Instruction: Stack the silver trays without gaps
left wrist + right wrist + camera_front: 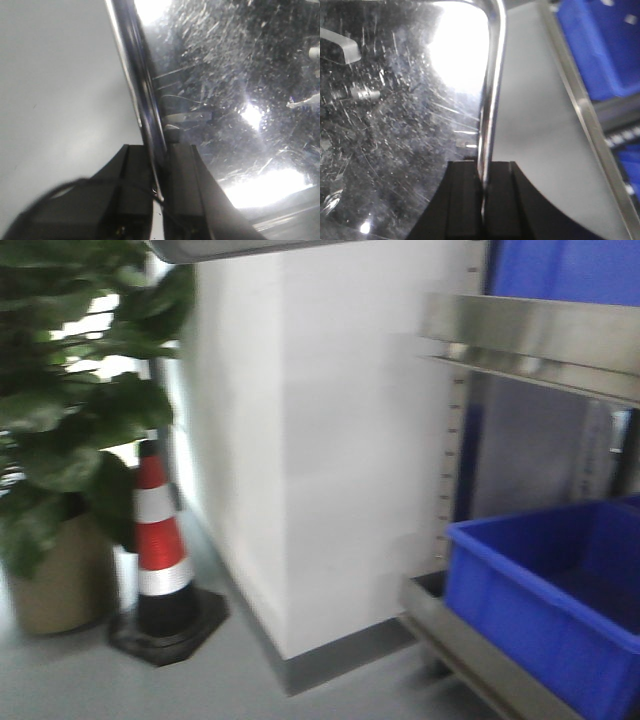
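A silver tray is held up between both arms. In the left wrist view its scratched, shiny inside [225, 90] fills the right half, and my left gripper [159, 165] is shut on its thin rim [142, 100]. The right wrist view shows the tray's inside [395, 110] on the left, with my right gripper [484, 175] shut on the opposite rim [490, 90]. In the front view only a grey sliver of the tray [230, 248] shows at the top edge.
A steel shelf rack stands at the right, with its front band [530, 340], a blue bin [550, 590] on the lower level and another bin [565, 268] above. A white pillar [320, 440], a traffic cone [160, 540] and a potted plant [70, 390] are ahead and left.
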{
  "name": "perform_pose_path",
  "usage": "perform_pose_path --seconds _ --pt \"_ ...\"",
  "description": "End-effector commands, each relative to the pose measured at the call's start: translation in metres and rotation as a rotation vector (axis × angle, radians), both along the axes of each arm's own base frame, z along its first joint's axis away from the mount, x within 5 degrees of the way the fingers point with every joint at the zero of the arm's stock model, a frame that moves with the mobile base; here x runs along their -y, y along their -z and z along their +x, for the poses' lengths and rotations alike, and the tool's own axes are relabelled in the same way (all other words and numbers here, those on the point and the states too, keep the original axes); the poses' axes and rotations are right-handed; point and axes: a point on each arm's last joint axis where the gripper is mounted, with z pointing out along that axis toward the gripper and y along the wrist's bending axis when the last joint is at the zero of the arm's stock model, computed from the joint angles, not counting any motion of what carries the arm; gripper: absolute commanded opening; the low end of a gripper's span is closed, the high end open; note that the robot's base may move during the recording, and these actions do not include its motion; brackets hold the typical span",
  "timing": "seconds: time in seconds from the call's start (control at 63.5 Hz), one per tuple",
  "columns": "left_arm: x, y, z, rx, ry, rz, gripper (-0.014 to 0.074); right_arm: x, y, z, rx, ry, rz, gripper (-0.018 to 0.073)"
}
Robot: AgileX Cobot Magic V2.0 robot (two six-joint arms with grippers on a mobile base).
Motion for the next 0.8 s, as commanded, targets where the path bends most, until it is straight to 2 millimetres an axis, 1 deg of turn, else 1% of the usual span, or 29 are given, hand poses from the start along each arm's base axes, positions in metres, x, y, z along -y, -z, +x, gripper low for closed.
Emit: perform_pose_path --seconds 0.0,0.788 --pt "0.0027 -0.0162 -0.0184 -0.016 0.077 -0.057 -0.0048 -0.0005 -0.0174 -0.0179 -0.008 -0.041 0.055 0.0055" --pt "0.0027 -0.0162 -0.0184 -0.016 0.077 -0.057 -0.0048 -0.0005 -0.0174 -0.0179 -0.008 -0.041 0.055 0.0055"
